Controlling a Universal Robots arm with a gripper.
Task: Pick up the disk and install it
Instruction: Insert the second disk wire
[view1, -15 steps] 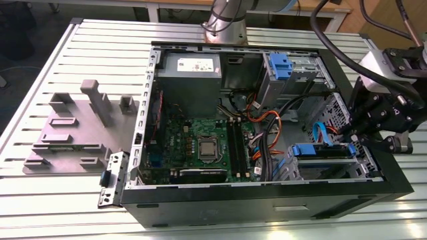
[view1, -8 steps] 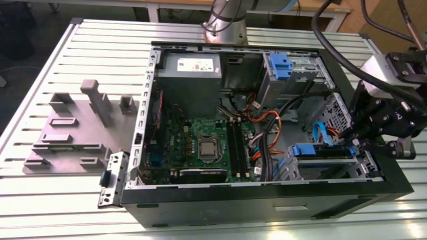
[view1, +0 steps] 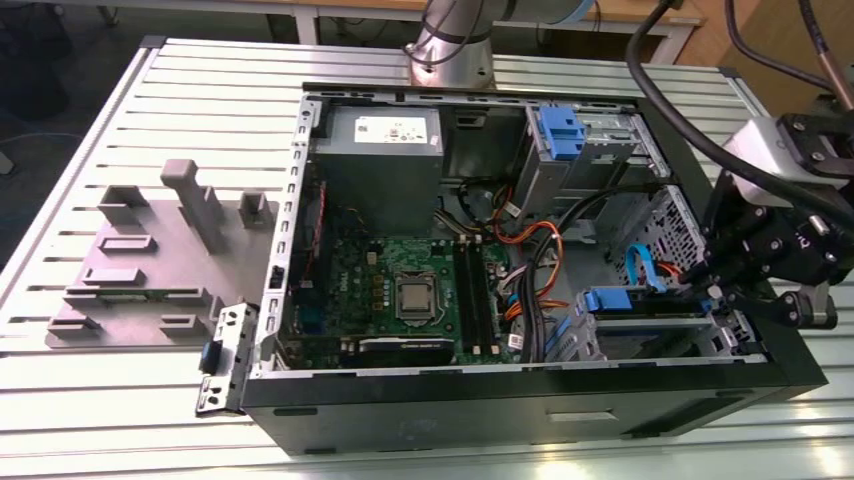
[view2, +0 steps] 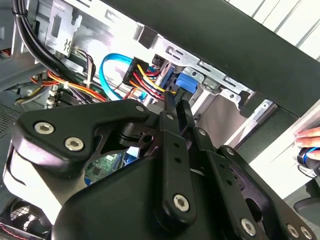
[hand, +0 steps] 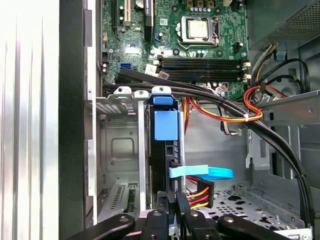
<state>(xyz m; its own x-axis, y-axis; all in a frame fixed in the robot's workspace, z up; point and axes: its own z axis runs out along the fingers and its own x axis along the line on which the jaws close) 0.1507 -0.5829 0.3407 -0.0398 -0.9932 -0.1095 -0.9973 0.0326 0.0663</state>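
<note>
Exterior view: open computer case (view1: 400, 425) lies on the slatted table (view1: 80, 420), holding the motherboard (view1: 400, 290), a grey power supply box (view1: 380, 140) and a drive cage with blue tab (view1: 561, 130) at the far end. Gripper (view1: 714, 295) hangs at the near drive bay on the exterior view's right, by the disk (view1: 617, 302). Second wrist view: gripper (view2: 175, 107) fingers nearly closed, tips at the disk's blue bracket (view2: 184, 85); a grip isn't clear. First wrist view: disk (hand: 165, 125) stands on edge in the bay slot beside an empty metal bay (hand: 120, 150), gripper (hand: 172, 200) just beside its end; blue SATA cable (hand: 200, 173) crosses it.
</note>
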